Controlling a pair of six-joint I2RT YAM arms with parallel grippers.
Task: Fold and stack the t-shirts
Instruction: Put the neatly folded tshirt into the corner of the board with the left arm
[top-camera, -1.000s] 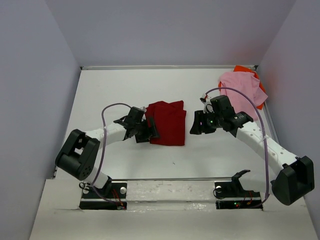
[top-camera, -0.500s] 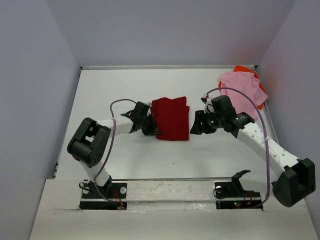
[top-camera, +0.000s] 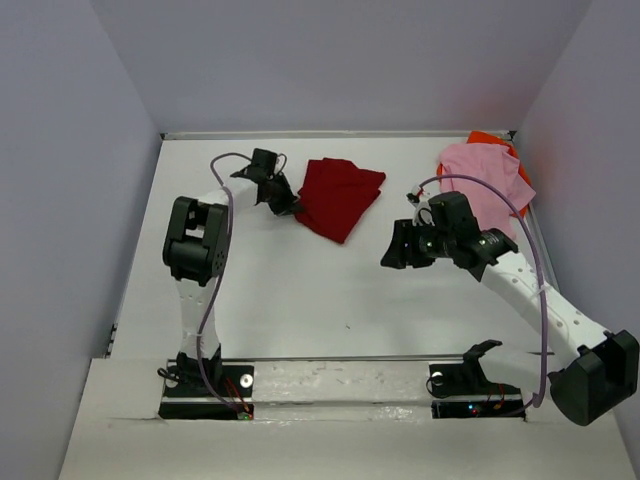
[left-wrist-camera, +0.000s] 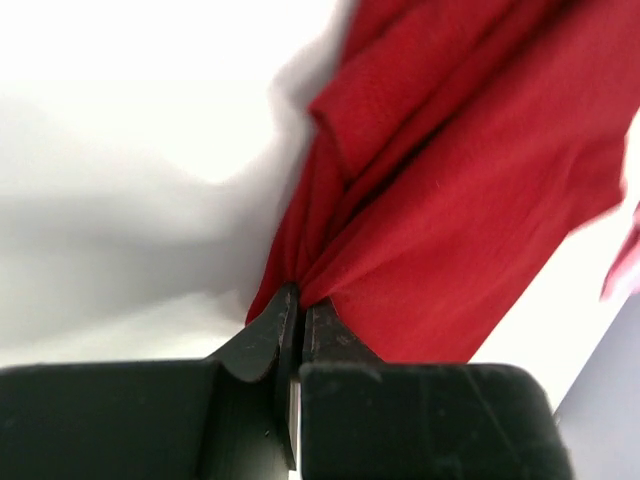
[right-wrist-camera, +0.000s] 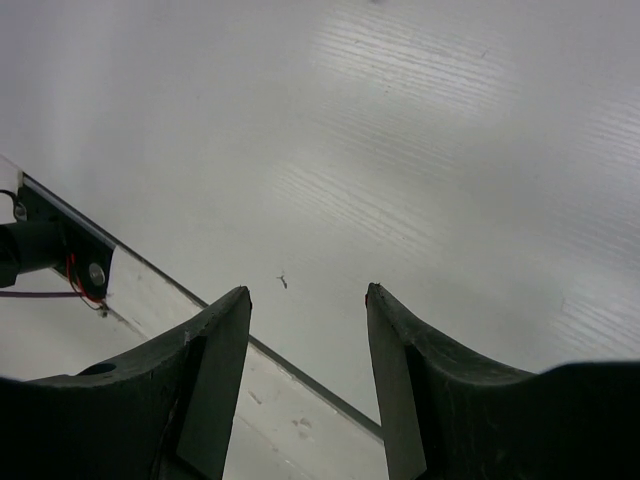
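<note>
1. Pinching the left edge of the dark red shirt (top-camera: 338, 196), the left gripper (top-camera: 284, 198) has its jaws closed tight on the cloth.
2. That shirt lies folded and skewed on the table (top-camera: 290, 300), toward the far middle.
3. The right gripper (top-camera: 392, 248) hangs over bare table, jaws apart, holding nothing.
4. The pink shirt (top-camera: 485, 180) is heaped in the far right corner, on top of the orange shirt (top-camera: 488, 138).
</note>
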